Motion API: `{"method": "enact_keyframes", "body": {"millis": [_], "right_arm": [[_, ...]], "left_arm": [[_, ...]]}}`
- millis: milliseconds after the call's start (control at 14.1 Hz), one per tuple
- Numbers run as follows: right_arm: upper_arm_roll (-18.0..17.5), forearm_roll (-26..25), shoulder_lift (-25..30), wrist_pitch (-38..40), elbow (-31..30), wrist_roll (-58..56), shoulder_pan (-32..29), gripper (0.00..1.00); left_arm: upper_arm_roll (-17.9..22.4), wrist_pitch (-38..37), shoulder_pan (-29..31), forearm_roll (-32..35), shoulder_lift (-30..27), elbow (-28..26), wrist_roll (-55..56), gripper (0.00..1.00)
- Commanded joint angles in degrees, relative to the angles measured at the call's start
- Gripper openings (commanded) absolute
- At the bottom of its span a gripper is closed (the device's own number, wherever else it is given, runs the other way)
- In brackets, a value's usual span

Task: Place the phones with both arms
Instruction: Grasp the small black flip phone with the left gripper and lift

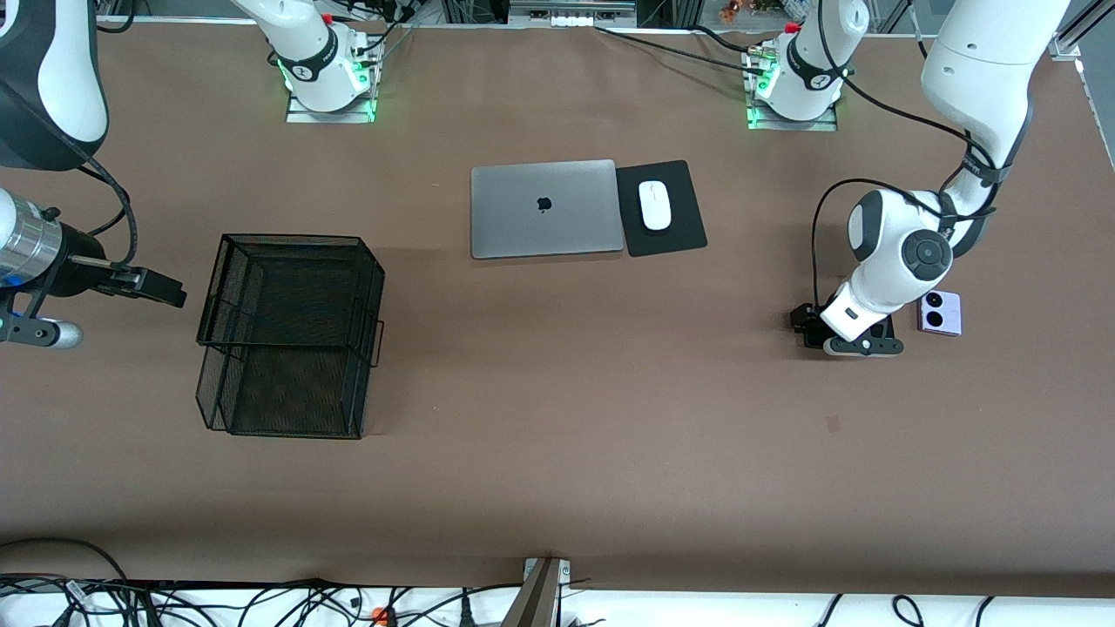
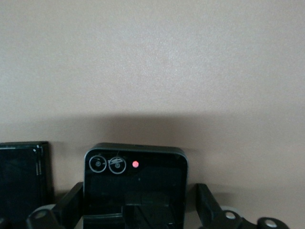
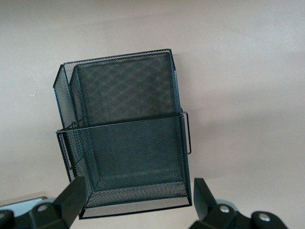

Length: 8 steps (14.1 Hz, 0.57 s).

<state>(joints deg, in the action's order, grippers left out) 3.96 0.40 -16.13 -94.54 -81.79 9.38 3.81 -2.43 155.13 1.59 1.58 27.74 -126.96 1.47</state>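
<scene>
Take the closed grey laptop (image 1: 547,209) as the mark. Just beside it, toward the left arm's end of the table, find a black pad (image 1: 679,239) with a white mouse (image 1: 655,205) on top.

Farther toward the left arm's end from the laptop, and nearer to the front camera, find the left gripper (image 1: 850,341) down low, right over the black flip phone (image 2: 136,183). In the left wrist view, see that same left gripper (image 2: 139,193) astride the phone, fingers (image 2: 71,205) spread a little wider than the phone's body, one at each side, with a strip of bare table showing at one finger. Not closed on it. Phone flat on the table, two small lenses and a red dot along one edge. Just beside it, apart by a narrow gap, spot the edge of the long black slab phone (image 2: 21,179), also flat.

Close by the left wrist, a touch farther from the laptop toward the left arm's end, find the lavender phone (image 1: 939,313) lying flat, two black circles up.

Toward the right arm's end from the laptop, and nearer to the front camera, find the black mesh basket (image 1: 292,335), nothing inside. Still farther that way, see the right gripper (image 1: 161,292) waiting in the air over bare table beside the basket. In the right wrist view, note the right gripper (image 3: 138,191) with fingers (image 3: 74,198) wide apart, holding nothing, basket (image 3: 126,143) in sight.
</scene>
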Motion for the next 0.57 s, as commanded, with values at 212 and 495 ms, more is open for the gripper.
{"method": "enact_keyframes", "body": {"millis": [212,495], "right_arm": [[-0.2,0.9,0.8,-0.2,-0.7,0.9,-0.2,1.00],[-0.3,0.9,0.8,-0.2,-0.7,0.9,-0.2,1.00]], "left_arm": [[0.0,1.4,0.2,1.1,1.0,0.0,1.5,0.38],[-0.1,-2.0,0.2,1.1,0.4,1.9,2.1,0.00]]}}
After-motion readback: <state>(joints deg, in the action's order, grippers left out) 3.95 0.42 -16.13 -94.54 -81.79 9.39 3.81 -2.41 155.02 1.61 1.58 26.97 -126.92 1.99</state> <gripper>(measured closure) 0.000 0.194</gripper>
